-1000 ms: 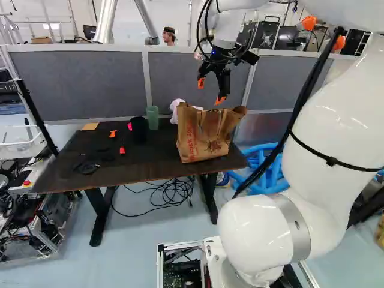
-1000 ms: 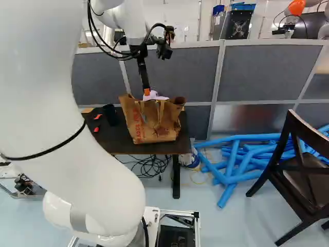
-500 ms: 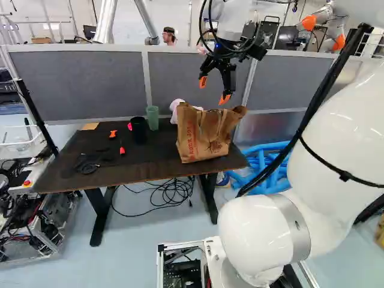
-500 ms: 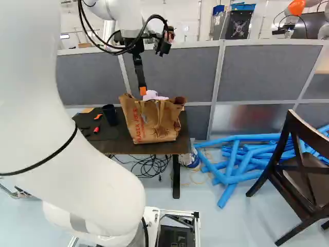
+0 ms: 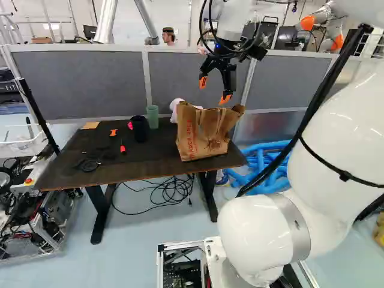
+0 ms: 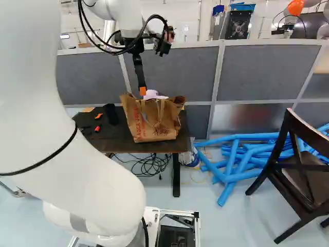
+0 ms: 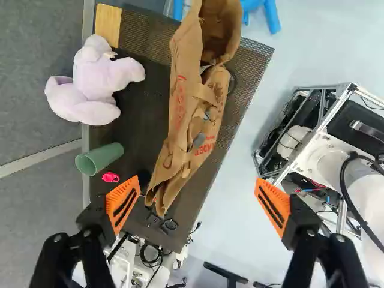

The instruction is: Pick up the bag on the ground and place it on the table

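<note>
The brown paper bag with twin handles (image 5: 203, 133) stands upright on the dark rectangular table (image 5: 135, 167), red lettering (image 5: 190, 137) running up its side, beside a pale lilac plush toy (image 7: 96, 81) and near a green plastic cup (image 7: 99, 159). Above the bag, the black two-fingered gripper (image 5: 213, 92) has its orange pads (image 7: 123, 205) spread wide apart, with nothing held between them.
</note>
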### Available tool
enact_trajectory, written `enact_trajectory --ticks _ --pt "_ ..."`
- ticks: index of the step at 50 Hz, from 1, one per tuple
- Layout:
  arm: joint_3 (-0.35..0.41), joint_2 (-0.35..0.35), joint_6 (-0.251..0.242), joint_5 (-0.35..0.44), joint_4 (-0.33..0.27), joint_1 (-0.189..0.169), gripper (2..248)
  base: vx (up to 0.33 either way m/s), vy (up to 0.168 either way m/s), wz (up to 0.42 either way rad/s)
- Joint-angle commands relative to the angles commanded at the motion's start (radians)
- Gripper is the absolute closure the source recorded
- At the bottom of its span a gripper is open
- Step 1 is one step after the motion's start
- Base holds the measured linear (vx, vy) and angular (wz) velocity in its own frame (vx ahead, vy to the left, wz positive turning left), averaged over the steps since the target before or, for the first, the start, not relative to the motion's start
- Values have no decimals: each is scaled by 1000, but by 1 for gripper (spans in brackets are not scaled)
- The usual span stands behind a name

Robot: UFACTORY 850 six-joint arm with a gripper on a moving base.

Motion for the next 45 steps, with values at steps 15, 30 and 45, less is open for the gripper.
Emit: enact_trajectory --ticks 15,30,45 --pt "0 0 0 0 0 0 3 -167 -5 1" --pt "0 0 0 0 0 0 3 -176 -3 1" --pt "0 0 0 0 0 0 3 -176 -5 2"
